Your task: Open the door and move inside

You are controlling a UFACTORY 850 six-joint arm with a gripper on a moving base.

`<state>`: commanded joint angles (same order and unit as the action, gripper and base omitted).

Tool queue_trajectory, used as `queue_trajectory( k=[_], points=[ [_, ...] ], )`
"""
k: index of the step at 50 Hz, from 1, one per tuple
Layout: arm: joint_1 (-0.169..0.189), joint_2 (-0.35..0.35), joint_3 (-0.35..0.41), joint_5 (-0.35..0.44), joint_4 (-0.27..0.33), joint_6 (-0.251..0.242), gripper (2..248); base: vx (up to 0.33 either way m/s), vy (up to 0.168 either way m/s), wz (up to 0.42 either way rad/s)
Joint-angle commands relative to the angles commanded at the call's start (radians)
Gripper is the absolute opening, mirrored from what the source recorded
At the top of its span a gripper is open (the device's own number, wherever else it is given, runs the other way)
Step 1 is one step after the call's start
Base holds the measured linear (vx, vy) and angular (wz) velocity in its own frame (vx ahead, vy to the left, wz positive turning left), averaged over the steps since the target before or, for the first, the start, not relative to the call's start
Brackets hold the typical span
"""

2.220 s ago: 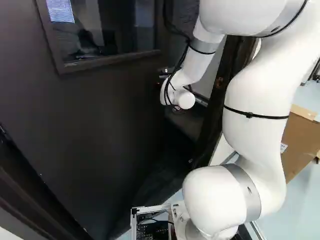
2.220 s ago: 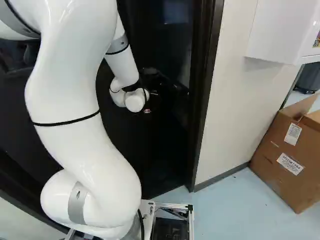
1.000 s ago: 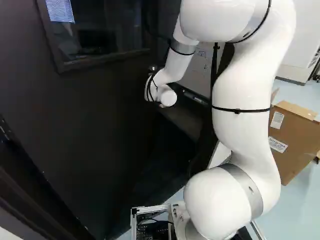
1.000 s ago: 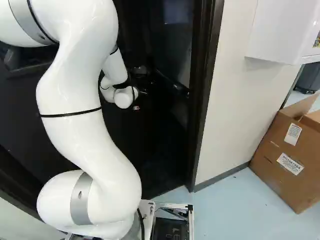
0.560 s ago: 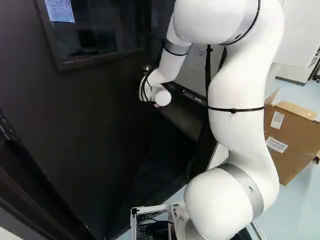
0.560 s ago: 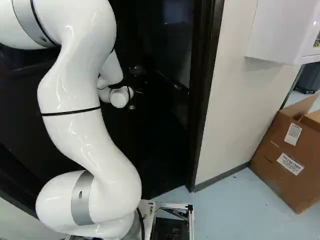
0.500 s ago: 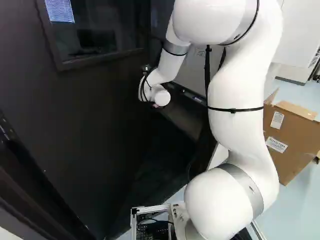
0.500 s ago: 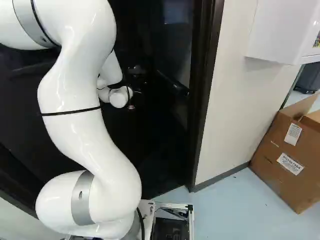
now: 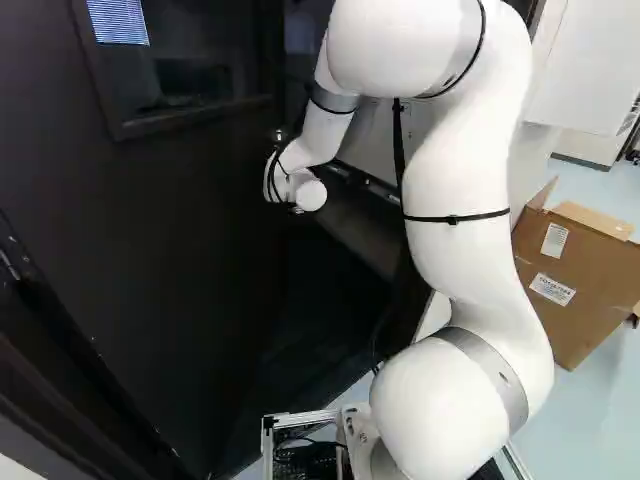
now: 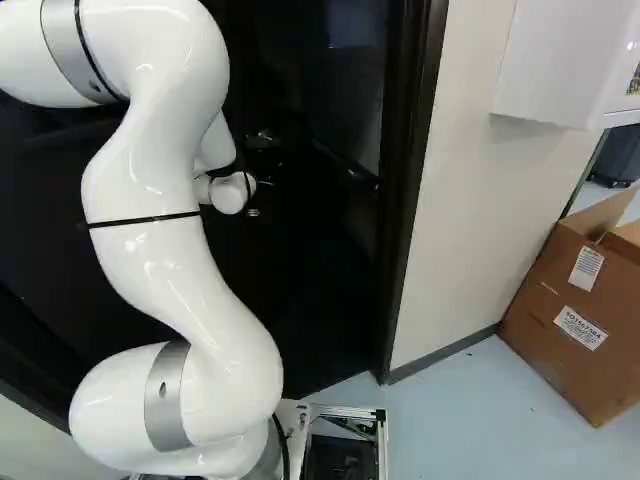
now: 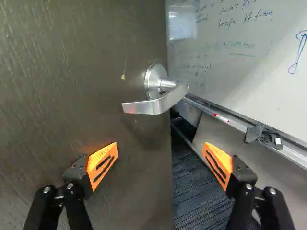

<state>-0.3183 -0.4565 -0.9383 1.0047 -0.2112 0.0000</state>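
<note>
- The fingers [image 11: 101, 164] stood wide apart, with nothing held between them.
- One of them was in front of the door [image 11: 72, 110], the other out past its free edge; whether the nearer one touched the door could not be told.
- The silver lever handle [image 11: 152, 104] was on the door's face near that edge, ahead of the fingers and apart from both.
- The door stood ajar, and beyond its edge showed a whiteboard [image 11: 240, 72] with handwriting on it.
- A red-ended marker [image 11: 221, 117] lay on the ledge [image 11: 292, 154] along the whiteboard's lower edge, near a small black object [image 11: 254, 134].
- Below that, through the gap, was dark striped carpet [image 11: 196, 196].
- The white arm [image 9: 455, 260] reached up and forward toward the door, its far end close to the door in the left base view.
- The door had a window [image 9: 190, 55] in its upper part.
- A dark door frame [image 10: 408, 200] met a pale wall [image 10: 480, 180] in the right base view.
- An open cardboard box [image 10: 580, 310] sat at the right of that view, on the pale floor [image 10: 460, 430].
</note>
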Motion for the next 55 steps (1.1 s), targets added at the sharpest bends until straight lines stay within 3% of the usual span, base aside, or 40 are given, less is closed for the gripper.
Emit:
queue_trajectory(
  k=[55],
  points=[
    [-0.113,-0.164,-0.216,0.000,-0.096,0.000,247,0.000,0.000,0.000]
  ],
)
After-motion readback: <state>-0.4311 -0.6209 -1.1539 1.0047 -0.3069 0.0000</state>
